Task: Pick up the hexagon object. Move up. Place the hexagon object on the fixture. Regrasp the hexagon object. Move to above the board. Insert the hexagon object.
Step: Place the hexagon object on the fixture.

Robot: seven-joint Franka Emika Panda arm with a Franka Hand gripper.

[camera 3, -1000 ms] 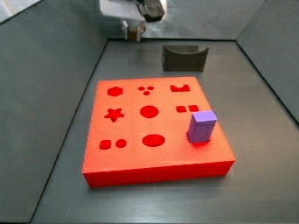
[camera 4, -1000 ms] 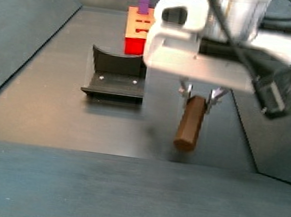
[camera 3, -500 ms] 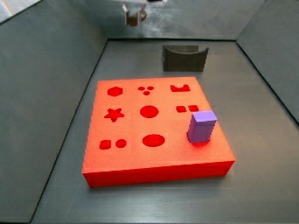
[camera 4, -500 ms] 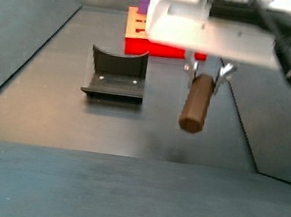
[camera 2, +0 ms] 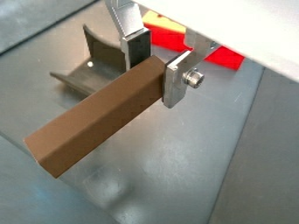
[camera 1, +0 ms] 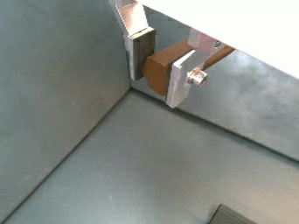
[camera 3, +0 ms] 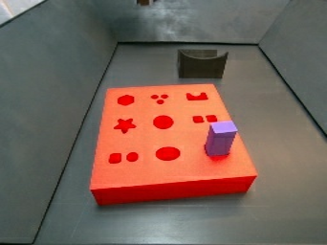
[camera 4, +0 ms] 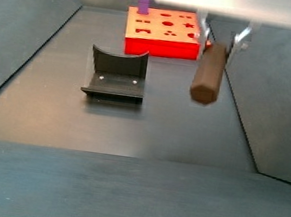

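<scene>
Claw (camera 2: 152, 63) clenched on the hexagon object (camera 2: 96, 119), which has lifted higher off the floor since a second ago, hanging beside the fixture (camera 4: 115, 74). Move-up looks nearly done; fixture placement's next.

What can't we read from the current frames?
- End effector: its body is cut off by the top edge in a side view, only the fingertips show; in the opposite side view it has almost left the frame.
- Hexagon object: its clamped end is partly hidden behind the fingers in both wrist views.
- Board: mostly covered by the end effector in a wrist view.
- Fixture: notch detail too small in a side view.
</scene>
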